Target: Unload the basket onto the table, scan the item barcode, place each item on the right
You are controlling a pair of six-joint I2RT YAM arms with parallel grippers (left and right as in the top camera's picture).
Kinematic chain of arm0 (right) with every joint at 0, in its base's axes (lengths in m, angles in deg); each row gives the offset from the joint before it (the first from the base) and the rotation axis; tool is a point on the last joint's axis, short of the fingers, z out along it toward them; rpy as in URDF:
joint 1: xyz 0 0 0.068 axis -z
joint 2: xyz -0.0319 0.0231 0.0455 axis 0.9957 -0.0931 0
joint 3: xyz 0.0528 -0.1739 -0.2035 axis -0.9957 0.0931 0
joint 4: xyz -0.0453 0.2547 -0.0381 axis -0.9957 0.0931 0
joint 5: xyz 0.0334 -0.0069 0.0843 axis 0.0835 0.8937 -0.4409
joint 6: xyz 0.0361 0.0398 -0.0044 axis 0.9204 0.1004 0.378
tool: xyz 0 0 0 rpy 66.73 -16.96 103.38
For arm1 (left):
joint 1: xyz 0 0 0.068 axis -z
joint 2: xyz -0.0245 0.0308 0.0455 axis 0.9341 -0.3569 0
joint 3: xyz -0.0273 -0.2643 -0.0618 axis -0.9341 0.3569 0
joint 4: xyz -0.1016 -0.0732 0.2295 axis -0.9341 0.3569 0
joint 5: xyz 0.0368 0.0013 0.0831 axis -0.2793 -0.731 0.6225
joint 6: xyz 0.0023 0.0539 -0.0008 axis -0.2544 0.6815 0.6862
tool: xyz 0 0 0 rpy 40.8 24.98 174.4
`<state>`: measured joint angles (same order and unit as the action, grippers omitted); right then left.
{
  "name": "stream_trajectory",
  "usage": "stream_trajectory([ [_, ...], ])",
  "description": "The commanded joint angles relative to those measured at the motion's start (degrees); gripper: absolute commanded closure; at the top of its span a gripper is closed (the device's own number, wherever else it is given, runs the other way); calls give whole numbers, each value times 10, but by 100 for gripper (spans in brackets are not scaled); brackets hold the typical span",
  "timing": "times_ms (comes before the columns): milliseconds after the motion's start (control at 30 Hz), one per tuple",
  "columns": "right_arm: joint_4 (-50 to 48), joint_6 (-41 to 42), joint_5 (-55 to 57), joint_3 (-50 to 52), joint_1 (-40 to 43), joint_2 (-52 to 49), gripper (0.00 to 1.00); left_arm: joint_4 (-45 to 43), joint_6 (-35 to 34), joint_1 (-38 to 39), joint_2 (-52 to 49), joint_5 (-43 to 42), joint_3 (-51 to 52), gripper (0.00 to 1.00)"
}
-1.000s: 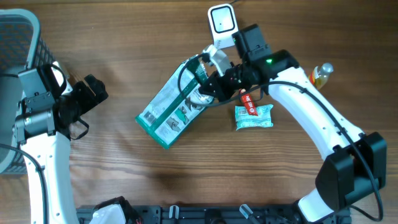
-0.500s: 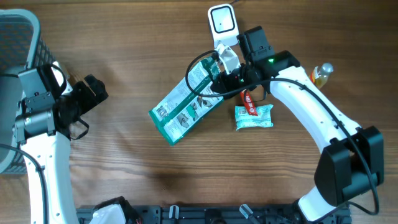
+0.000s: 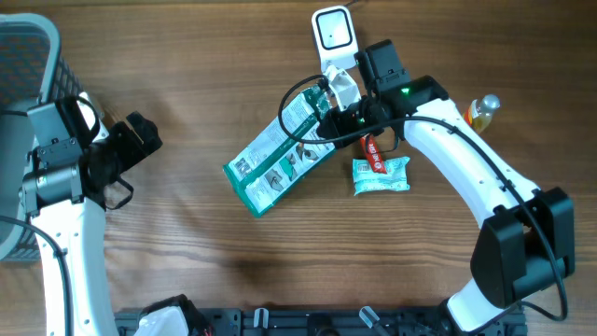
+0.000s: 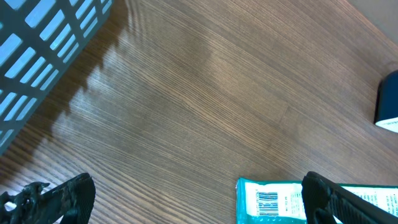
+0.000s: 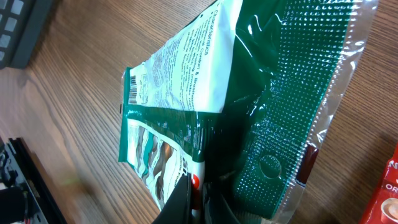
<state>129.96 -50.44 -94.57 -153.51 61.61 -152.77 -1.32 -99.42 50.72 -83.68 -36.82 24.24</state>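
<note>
**Bag is by the scanner, but the barcode is at the far end**

The right claw [image 3: 328, 112] is clamped tight on the top end of the green bag [image 3: 275, 163]. It holds that end just below the white scanner [image 3: 333, 30]. The bag slants down and away to the left. Its low end looks like it rests on the table [image 3: 187, 271], but I cannot tell for sure.

The grab is done, and the bag is near the scanner. The barcode [image 4: 267, 203] sits at the low end of the bag, well apart from the scanner. So I think the scan is not done yet. That end must be brought up to the scanner's dark window.

The left claw [image 3: 147, 135] has its fingers wide apart and holds nothing. It hangs over bare wood, far to the left of the bag.

The table is brown wood with fine lines running across it. A grey basket [image 3: 23, 56] stands at the left edge. A small blue-green packet [image 3: 382, 177] lies just under the right arm, with a red pack [image 3: 373, 154] touching it. A little bottle [image 3: 480, 112] stands at the right, past the arm. Only the table shows, so nothing of the room can be seen.
</note>
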Motion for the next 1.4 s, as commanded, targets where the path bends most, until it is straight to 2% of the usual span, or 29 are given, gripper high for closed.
stream_trajectory([
  [0,-1,16,6,4,0,-14,96,-2,12,2,2,-7,0,0],
  [100,0,21,6,4,0,-14,96,-20,11,2,2,-8,0,0],
  [167,3,17,6,4,0,-14,96,-21,9,2,3,-86,-1,0],
  [200,8,2,6,4,0,-14,96,-21,11,2,2,-153,0,0],
  [233,14,-21,6,4,0,-14,96,-22,54,16,-7,-231,3,11],
  [267,21,-35,6,4,0,-14,96,-21,78,40,-18,-240,8,23],
  [333,19,-39,6,5,0,-14,96,-33,108,117,-61,-218,26,44],
  [400,3,-37,23,5,0,-27,96,-55,108,184,-124,-163,30,66],
  [467,-13,-37,27,5,0,-55,96,-80,108,237,-195,-118,30,78],
  [533,-35,-37,27,5,0,-81,96,-110,106,272,-263,-67,30,80],
  [600,-61,-32,28,5,0,-86,96,-122,103,279,-302,-53,30,83],
  [633,-74,-27,28,3,0,-85,71,-125,101,279,-316,-53,30,83],
  [733,-41,73,40,-65,14,-84,41,-126,92,279,-344,-45,30,85],
  [767,-16,98,40,-79,15,-84,23,-128,82,279,-345,-33,30,86],
  [867,63,218,33,-66,8,-88,21,-142,56,279,-342,-21,29,89],
  [967,45,289,12,-12,-23,-88,22,-193,54,271,-316,78,25,92],
  [1000,32,316,12,6,-38,-88,25,-208,54,262,-318,102,25,93],
  [1033,20,337,13,19,-55,-88,29,-205,54,255,-325,101,26,96],
  [1100,0,382,35,35,-85,-88,29,-180,52,252,-340,68,26,96],
  [1167,-11,421,73,47,-103,-88,29,-145,6,254,-351,42,26,96],
  [1300,-66,450,79,88,-124,-88,29,-83,-16,271,-353,-15,26,96],
  [1367,-114,470,79,116,-123,-88,34,-68,-17,282,-353,-15,26,96],
])
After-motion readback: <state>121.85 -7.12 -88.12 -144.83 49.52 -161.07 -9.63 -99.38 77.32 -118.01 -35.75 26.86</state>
